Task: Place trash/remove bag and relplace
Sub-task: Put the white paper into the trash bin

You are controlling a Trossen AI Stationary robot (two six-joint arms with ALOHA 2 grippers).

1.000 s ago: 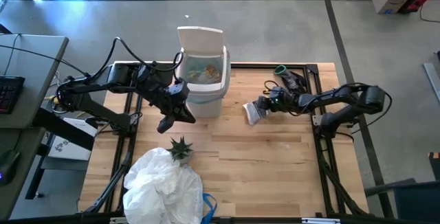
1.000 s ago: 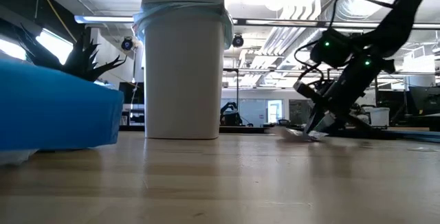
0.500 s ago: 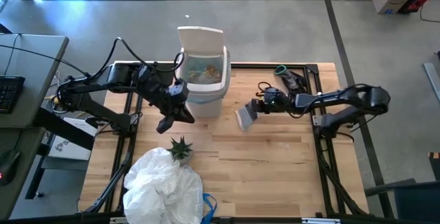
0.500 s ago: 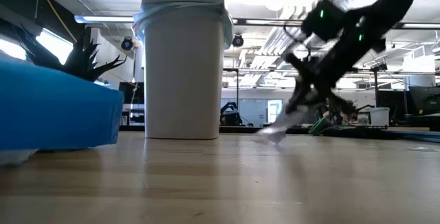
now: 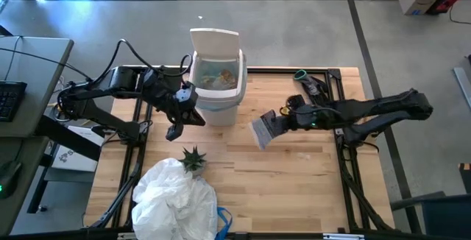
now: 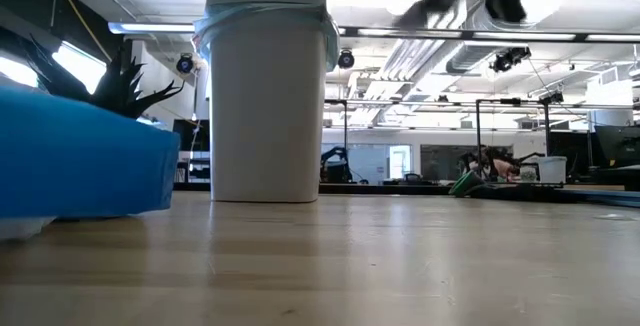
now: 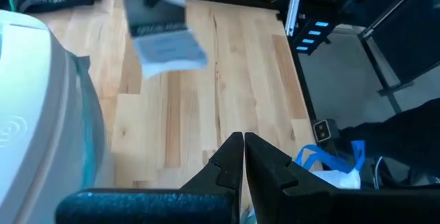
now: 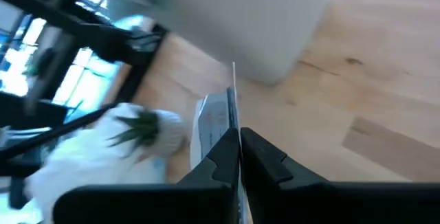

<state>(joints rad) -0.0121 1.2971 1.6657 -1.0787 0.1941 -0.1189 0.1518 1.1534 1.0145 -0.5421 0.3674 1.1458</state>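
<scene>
High view: the right gripper point(image 5: 274, 124) pinches a white paper scrap point(image 5: 262, 131) above the table's point(image 5: 294, 174) middle, right of the white bin point(image 5: 218, 78) by the far edge. The left gripper point(image 5: 176, 127), jaws closed and empty, sits left of the bin.
Low view: the blue-lined bin point(image 6: 266, 96) stands right of the plant and a blue object.
Right wrist view: fingers point(image 8: 221, 157) clamp the scrap point(image 8: 214, 124)

- The left arm point(image 5: 110, 85) is black, built of slim round tubes joined by thicker blocky joints.
- A thin black cable point(image 5: 126, 48) loops up over its upper links.
- The left gripper point(image 7: 244, 157) has two dark, matte fingers that taper to blunt wedge tips on a flat black base.
- The right arm point(image 5: 375, 107) is the same black, with a bulkier rounded elbow.
- A small green light point(image 5: 311, 121) glows near its wrist.
- The right gripper point(image 8: 238, 152) has matching dark wedge-shaped fingers.
</scene>
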